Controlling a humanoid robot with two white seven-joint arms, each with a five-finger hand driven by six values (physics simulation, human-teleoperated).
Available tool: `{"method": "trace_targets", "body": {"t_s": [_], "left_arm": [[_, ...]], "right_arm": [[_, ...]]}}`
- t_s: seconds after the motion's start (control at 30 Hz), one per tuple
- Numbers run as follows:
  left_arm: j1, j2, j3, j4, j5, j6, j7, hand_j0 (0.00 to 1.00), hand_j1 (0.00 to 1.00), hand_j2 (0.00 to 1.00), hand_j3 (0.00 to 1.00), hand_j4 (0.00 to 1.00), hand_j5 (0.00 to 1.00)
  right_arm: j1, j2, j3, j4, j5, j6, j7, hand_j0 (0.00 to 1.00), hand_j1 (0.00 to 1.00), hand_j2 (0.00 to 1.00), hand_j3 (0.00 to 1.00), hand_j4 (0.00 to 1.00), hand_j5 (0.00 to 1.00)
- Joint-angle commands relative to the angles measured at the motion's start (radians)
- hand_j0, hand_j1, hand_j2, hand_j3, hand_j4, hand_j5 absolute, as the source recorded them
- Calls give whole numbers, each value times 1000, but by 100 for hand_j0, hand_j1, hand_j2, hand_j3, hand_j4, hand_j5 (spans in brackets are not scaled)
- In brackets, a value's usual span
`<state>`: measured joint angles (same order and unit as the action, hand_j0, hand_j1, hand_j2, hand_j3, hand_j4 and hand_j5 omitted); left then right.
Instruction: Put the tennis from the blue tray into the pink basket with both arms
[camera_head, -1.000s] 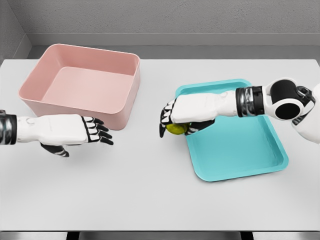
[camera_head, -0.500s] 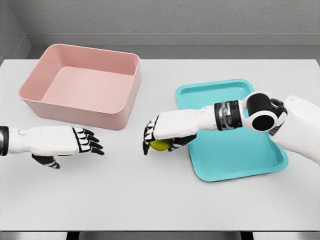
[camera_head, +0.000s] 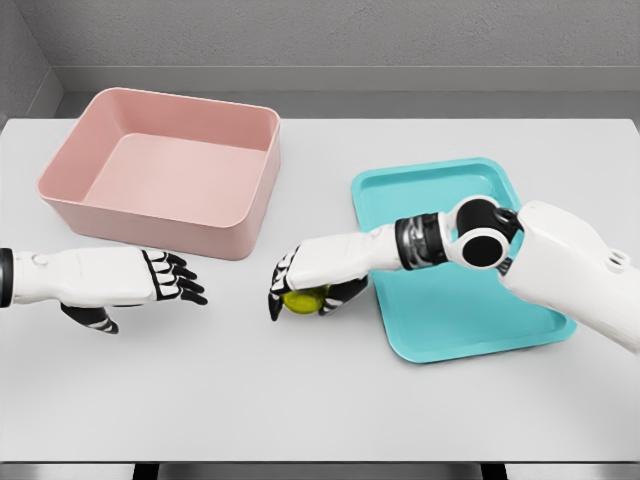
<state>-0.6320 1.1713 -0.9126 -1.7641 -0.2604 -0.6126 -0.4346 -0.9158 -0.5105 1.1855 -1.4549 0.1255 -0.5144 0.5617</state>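
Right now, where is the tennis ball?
Head view: the tennis ball sits in the right robot hand, above the table between the blue tray and the left robot hand.

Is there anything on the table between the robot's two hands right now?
No. In the head view the stretch of white table between the left hand and the right hand, which grips the tennis ball, is bare.

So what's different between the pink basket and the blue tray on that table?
The pink basket has tall walls and sits far left; the blue tray is shallow, with a low rim, and lies to the right. The basket stands clear of both arms, while the right arm crosses over the tray. Both are rectangular with rounded corners, and neither holds anything that shows.
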Motion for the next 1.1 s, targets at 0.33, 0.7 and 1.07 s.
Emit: {"method": "trace_targets", "body": {"t_s": [0.33,0.7,1.07], "left_arm": [[14,4,0,0,50,2,1,100,100,100,100,100,100],[14,5,1,0,50,2,1,100,100,100,100,100,100],[12,2,5,0,50,2,1,100,100,100,100,100,100]], "right_arm": [[0,24,11,36,-7,4,-5,100,100,100,100,100,100],[-40,-52,-1,15,-9,-12,-2,100,100,100,100,100,100],[-86,-301,-233,-33,-29,-96,-3,100,100,100,100,100,100]]}}
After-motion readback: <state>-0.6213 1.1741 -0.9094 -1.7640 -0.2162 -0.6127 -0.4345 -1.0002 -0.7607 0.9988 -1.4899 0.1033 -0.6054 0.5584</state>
